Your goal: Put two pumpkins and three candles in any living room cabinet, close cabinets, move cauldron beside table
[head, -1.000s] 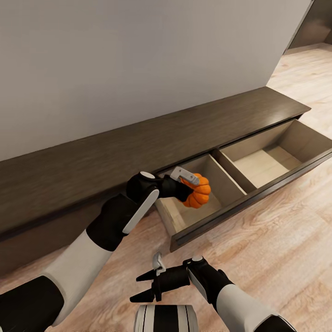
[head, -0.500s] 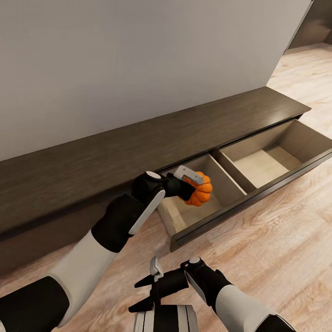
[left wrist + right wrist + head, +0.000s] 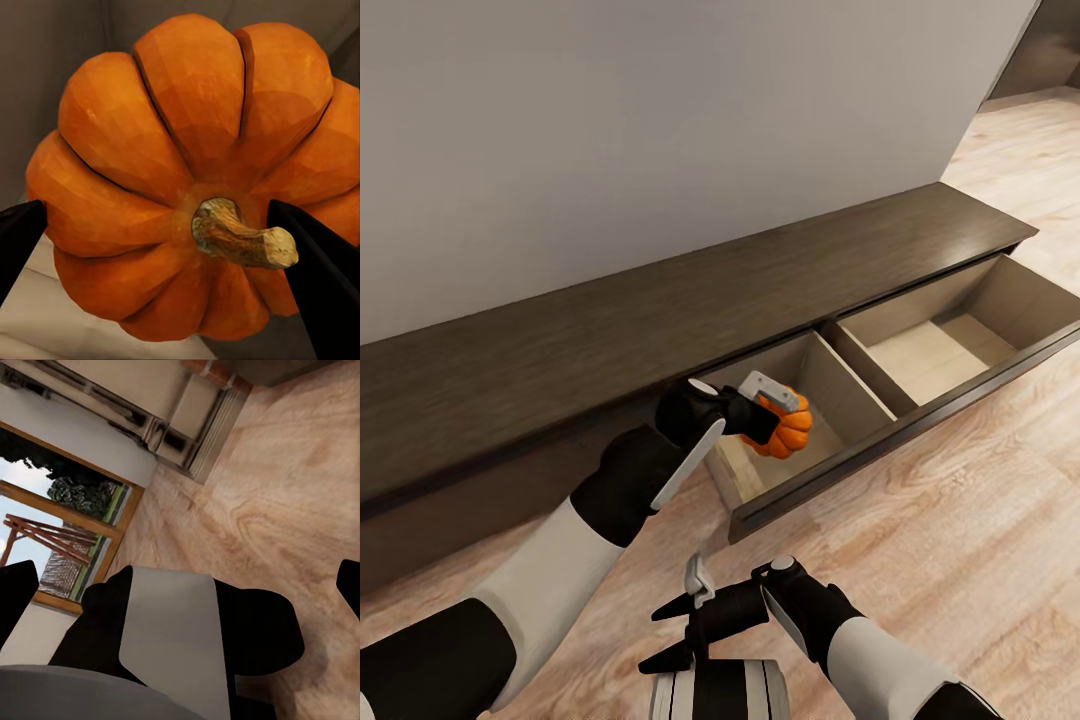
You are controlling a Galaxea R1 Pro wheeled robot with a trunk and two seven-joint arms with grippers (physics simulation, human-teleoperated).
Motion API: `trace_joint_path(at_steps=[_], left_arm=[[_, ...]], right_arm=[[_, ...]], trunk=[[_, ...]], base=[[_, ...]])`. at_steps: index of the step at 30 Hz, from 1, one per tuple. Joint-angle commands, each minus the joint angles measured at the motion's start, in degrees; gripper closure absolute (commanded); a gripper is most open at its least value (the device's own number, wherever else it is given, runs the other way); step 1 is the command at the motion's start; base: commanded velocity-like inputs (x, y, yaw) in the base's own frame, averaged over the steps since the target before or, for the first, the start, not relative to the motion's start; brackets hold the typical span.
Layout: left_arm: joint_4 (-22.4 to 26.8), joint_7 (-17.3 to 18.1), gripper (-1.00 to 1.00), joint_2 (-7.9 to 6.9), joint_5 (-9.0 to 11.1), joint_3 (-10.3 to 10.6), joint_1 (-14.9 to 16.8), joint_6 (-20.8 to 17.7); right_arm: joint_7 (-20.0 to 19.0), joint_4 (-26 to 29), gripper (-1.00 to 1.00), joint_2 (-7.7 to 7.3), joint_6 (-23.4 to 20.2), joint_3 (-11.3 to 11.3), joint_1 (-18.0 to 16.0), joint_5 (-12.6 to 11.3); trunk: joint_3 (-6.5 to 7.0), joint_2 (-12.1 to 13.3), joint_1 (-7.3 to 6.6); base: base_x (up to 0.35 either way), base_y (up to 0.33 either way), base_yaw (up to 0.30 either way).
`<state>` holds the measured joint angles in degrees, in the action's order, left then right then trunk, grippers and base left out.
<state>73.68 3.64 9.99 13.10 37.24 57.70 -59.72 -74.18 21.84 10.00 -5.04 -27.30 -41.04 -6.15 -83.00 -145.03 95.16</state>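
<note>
The left jaws (image 3: 775, 415) are clamping a pumpkin (image 3: 782, 428), holding it over the near compartment of the cabinet (image 3: 920, 400)'s open drawer; it is not yet released. Both compartments are showing bare tan boards, so most of the task looks undone. The pumpkin (image 3: 187, 172) is ribbed, matte, woody-stemmed. The right jaws (image 3: 670, 632) are hanging wide, empty.
</note>
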Motion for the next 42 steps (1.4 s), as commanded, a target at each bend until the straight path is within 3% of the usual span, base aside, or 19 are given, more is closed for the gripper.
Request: trace_joint_path(at_steps=[1,21,26,35,36,42], left_arm=[[0.03,0.48,1.00,0.00,-0.22,-0.03,0.04,-0.23],[0.55,1.81,1.00,0.00,-0.35,0.10,0.04,-0.14],[0.57,1.74,1.00,0.00,-0.36,0.11,0.04,-0.14],[0.67,1.72,1.00,0.00,-0.40,0.22,0.04,-0.14],[0.69,1.72,-1.00,0.00,-0.42,0.25,0.04,-0.14],[1.15,1.75,-1.00,0.00,-0.75,0.25,0.04,-0.14]], right_arm=[[-0.09,-0.40,-1.00,0.00,-0.58,-1.09,-0.01,-0.51],[-0.09,-0.40,-1.00,0.00,-0.43,-1.16,-0.01,-0.45],[-0.09,-0.40,-1.00,0.00,-0.42,-1.17,0.00,-0.45],[-0.09,-0.40,-1.00,0.00,-0.41,-1.17,-0.01,-0.44],[-0.09,-0.40,-1.00,0.00,-0.41,-1.17,-0.01,-0.44],[-0.09,-0.40,-1.00,0.00,-0.41,-1.17,0.00,-0.44]], trunk=[[-0.05,-0.01,0.00],[-0.49,-0.04,0.05],[-1.60,-0.11,0.18],[-1.60,-0.11,0.18],[-1.60,-0.11,0.18],[-1.60,-0.11,0.18]], base=[[0.000,0.000,0.000],[0.000,0.000,0.000],[0.000,0.000,0.000],[0.000,0.000,0.000],[0.000,0.000,0.000],[0.000,0.000,0.000]])
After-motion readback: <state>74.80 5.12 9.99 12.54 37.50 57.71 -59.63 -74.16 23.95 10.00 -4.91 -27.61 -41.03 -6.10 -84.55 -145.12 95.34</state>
